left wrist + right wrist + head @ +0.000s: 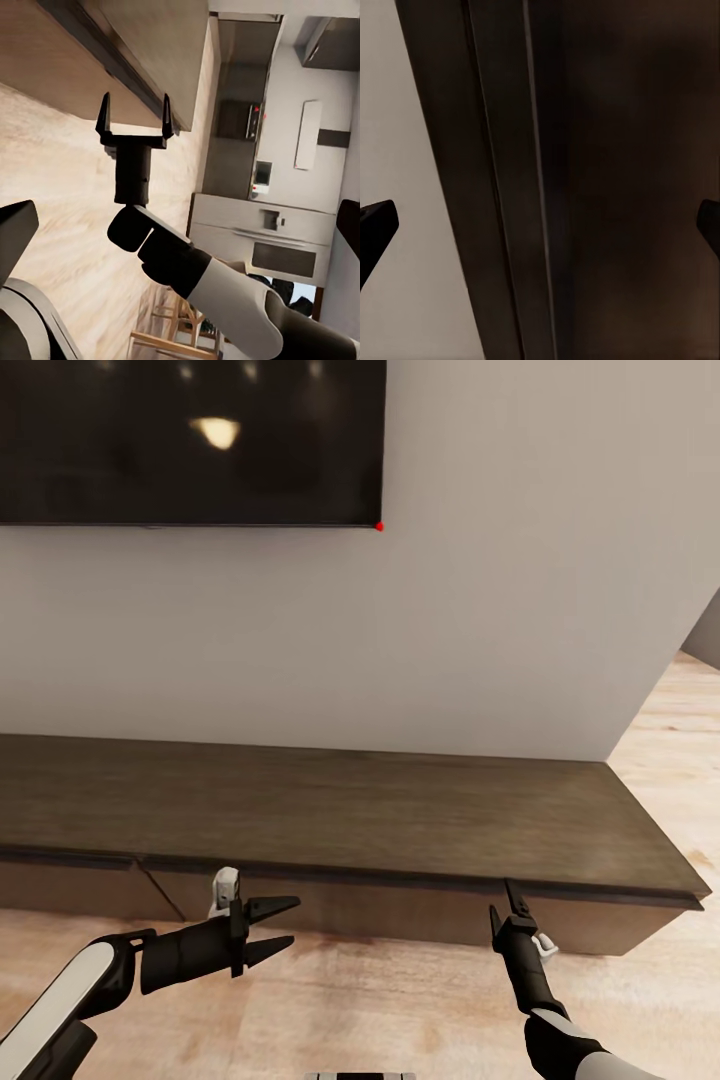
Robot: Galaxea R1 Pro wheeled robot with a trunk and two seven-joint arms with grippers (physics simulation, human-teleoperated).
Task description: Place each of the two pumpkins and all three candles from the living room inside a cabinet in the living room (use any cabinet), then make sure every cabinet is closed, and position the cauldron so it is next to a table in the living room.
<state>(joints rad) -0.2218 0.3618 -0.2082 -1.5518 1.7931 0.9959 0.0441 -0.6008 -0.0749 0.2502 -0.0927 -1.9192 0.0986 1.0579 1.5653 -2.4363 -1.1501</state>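
The cabinet (350,810) is a long low dark-brown console running along the wall, and its drawer fronts look shut. My left gripper (278,927) hovers open just in front of its lower face, pointing right, with nothing between its fingers. My right gripper (514,900) points up at the cabinet's front edge. The left wrist view shows that right gripper (135,116) open and empty beside the cabinet (60,60). The right wrist view looks closely at the cabinet's (607,187) dark front edge. The pumpkins, candles and cauldron are out of view.
A black TV (190,440) hangs on the off-white wall above the console. Light wood floor (400,1000) lies under both arms and continues past the wall corner (690,700) at the right. The left wrist view shows distant grey kitchen units (262,232) and wooden chairs (172,330).
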